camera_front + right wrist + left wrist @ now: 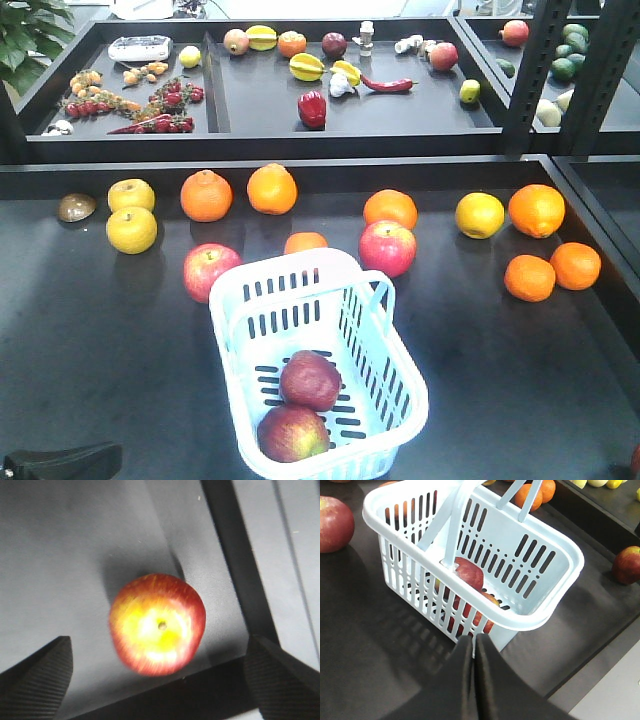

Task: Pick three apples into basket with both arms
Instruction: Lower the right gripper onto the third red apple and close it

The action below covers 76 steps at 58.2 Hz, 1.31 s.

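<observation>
front view, basket: pale blue-white basket (318, 370) sits low centre on the dark table (100, 340), handle raised over it.
front view, apples in: 2 apples inside, 1 upper (310, 380), 1 lower (293, 433), touching each other.
front view, apples out: 1 red apple (387, 248) just beyond the basket's far right corner, 1 more (211, 271) just off the far left corner; oranges and yellow fruit further back.
front view, arms: only a black bit of arm at bottom left corner (60, 463); no claw readable here.
left wrist view, claw: left gripper (474, 642) has fingers pressed together, nothing between them, tips just at the basket's near rim (520, 622); cannot tell if touching.
left wrist view, contents: both apples show through the slots, handle (455, 525) up over them.
right wrist view, claw: right gripper (160, 680) spread wide, 2 fingertips at bottom corners; holds nothing.
right wrist view, target: an apple (157, 624) lies between and beyond the fingers, stem end up, on the table near its edge; not touched.
handling: apple looks firm, smooth, a bit slippery, moderately heavy, rolls easily; best squeezed across the widest middle, gently to avoid bruising.
progress: 2 of 3 in; third likely this one.
</observation>
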Available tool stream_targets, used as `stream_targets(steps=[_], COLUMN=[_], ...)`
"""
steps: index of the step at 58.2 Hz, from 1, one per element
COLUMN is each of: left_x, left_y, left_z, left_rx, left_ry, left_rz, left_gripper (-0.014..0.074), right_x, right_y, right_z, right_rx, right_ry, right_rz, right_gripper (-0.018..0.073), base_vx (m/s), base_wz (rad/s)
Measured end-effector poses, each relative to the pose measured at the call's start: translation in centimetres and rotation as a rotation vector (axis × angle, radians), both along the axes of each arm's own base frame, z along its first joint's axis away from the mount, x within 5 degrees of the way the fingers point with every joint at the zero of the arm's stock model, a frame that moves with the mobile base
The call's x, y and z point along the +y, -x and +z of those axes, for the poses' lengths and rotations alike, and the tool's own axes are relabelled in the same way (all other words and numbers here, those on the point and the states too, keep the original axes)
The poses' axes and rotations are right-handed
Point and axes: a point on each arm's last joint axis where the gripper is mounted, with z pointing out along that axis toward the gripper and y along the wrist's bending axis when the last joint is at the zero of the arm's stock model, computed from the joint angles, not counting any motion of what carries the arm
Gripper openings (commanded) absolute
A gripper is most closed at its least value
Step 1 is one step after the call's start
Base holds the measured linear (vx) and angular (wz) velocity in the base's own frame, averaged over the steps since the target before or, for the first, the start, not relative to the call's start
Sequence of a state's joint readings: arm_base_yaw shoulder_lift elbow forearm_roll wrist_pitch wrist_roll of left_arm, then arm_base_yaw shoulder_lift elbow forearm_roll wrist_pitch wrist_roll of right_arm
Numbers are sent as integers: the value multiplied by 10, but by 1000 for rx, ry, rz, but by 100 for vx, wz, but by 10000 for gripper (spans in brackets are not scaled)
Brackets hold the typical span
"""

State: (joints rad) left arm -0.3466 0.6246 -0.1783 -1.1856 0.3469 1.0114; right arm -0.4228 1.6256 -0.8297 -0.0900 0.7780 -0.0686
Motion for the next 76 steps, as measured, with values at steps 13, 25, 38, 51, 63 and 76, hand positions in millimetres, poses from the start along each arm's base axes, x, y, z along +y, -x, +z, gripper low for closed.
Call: stream_targets(steps=[13,25,38,51,63,76], left_x=[0,0,0,0,0,0], left_y=[0,0,0,0,0,0], left_z=[0,0,0,0,0,0], left_rx=[0,0,0,0,0,0], left_ry=[0,0,0,0,0,0], left_rz=[0,0,0,0,0,0], left_gripper=[-6,-6,-6,-6,-6,-6], right_x=[-4,-6,-7,-6,-4,4], right_y=[-6,-10,-12,-12,-13,-16], right_z=[-29,-47,-62,-68,-62,-22], right_rx=[65,83,111,128,102,-59], right_ry=[-14,-24,-38,-52,-75,-95], right_rz=[9,16,18,12,24,68], right_gripper=[621,610,590,507,256,10], base_vx=[0,0,0,0,0,0], base_wz=[0,0,0,0,0,0])
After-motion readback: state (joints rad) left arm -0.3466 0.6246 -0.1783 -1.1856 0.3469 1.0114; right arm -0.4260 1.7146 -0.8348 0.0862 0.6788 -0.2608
